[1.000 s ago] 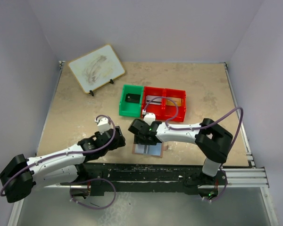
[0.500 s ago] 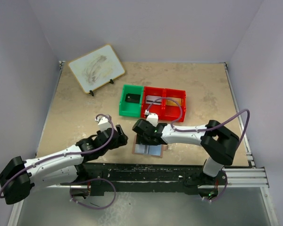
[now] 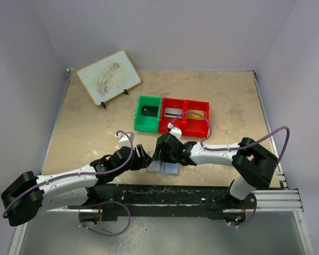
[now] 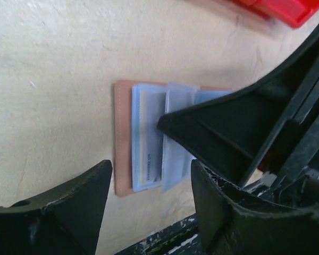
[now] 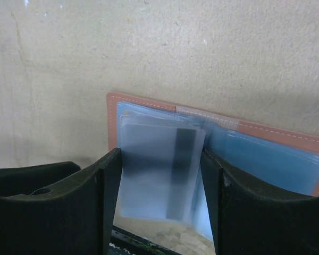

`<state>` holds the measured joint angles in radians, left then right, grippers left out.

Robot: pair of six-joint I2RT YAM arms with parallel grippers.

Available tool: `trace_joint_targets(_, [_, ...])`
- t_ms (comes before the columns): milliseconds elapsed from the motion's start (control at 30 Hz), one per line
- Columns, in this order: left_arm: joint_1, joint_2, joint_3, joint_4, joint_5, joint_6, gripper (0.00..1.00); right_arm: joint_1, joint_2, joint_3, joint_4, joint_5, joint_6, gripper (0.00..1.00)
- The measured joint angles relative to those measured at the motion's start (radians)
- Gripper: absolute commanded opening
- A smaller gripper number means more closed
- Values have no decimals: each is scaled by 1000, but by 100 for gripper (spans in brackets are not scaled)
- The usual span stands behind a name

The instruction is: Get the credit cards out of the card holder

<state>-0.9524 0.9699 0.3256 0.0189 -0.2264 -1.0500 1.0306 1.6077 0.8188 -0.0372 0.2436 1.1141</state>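
The tan-pink leather card holder [image 3: 165,169] lies open, lower centre of the overhead frame. Our right gripper [image 5: 162,159] straddles its raised clear plastic sleeve [image 5: 159,175] — gripped or not, we cannot tell — while the left gripper [image 4: 149,175] hangs open alongside, likely to pin it.

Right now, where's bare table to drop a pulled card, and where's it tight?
Free: table right of the red bins to the edge; left side between the easel board and left arm. Crowded: near centre, left pincer and right pincer at the open card holder, green bin just behind.
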Motion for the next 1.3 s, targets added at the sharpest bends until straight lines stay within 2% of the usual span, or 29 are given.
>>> trace_joint_targets(233, [-92, 83, -16, 122, 22, 24, 54, -5, 11, -23, 106, -27, 13, 62])
trace_joint_targets(433, [-105, 143, -16, 161, 13, 24, 52, -6, 10, -27, 112, -30, 14, 62])
trace_joint_targets(700, [-105, 151, -16, 199, 3, 25, 39, -12, 8, -29, 115, -39, 20, 62])
trace_joint_targets(867, [-110, 222, 4, 203, 2, 24, 29, -26, 6, -29, 115, -69, 13, 65])
trace_joint_targets(1067, [-111, 233, 7, 203, -24, 13, 30, -34, -5, -29, 114, -83, 9, 72])
trace_joint_targets(1133, [-113, 236, 16, 201, -31, 13, 31, -40, -26, -29, 96, -82, 7, 78])
trace_joint_targets(1300, [-114, 263, 55, 198, -39, 14, 36, -63, -130, -29, 40, -75, -1, 80])
